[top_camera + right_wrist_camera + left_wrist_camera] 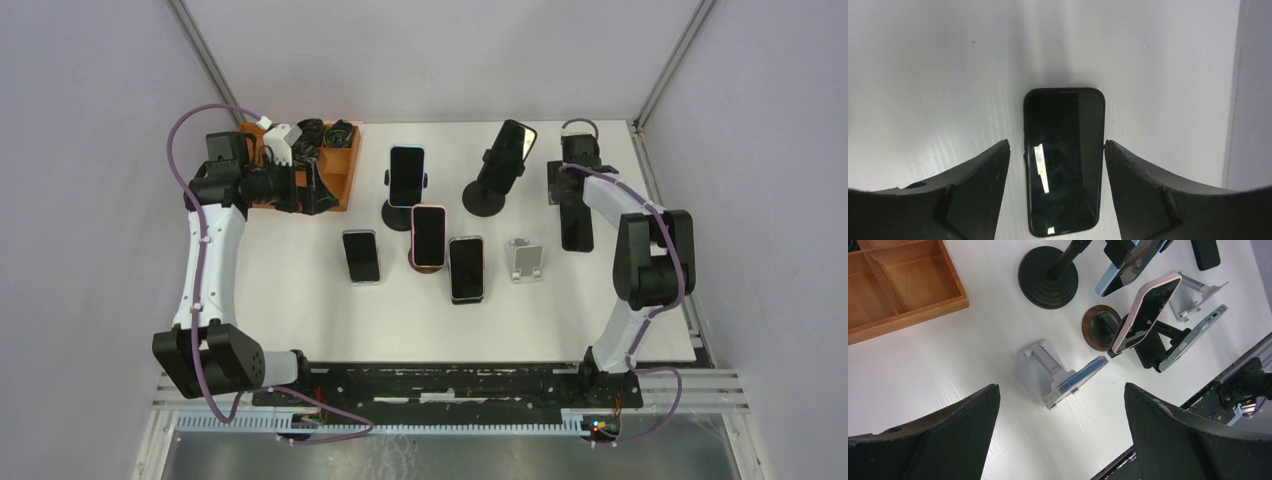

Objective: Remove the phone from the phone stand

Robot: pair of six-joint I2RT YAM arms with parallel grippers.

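A black phone (pixel 1064 160) lies flat on the white table, screen up, at the right (pixel 577 238). My right gripper (pixel 1056 142) hovers over it, open, one finger on each side of it; it also shows in the top view (pixel 572 205). Beside it stands an empty white stand (pixel 524 258). Other phones sit on stands: a blue-cased one (pixel 406 175), a black one (pixel 512 145), a pink one (pixel 428 235), a dark one on a white stand (pixel 361 256) and another (pixel 466 268). My left gripper (pixel 318 190) is open and empty by the wooden tray; in its own view (pixel 1061 385) it is above the white stand's phone (pixel 1080 380).
A wooden compartment tray (pixel 335 170) with small items stands at the back left; part of it shows in the left wrist view (pixel 903 285). Round black stand bases (pixel 485 197) sit mid-table. Grey walls enclose the table; a metal rail (pixel 450 385) runs along the near edge.
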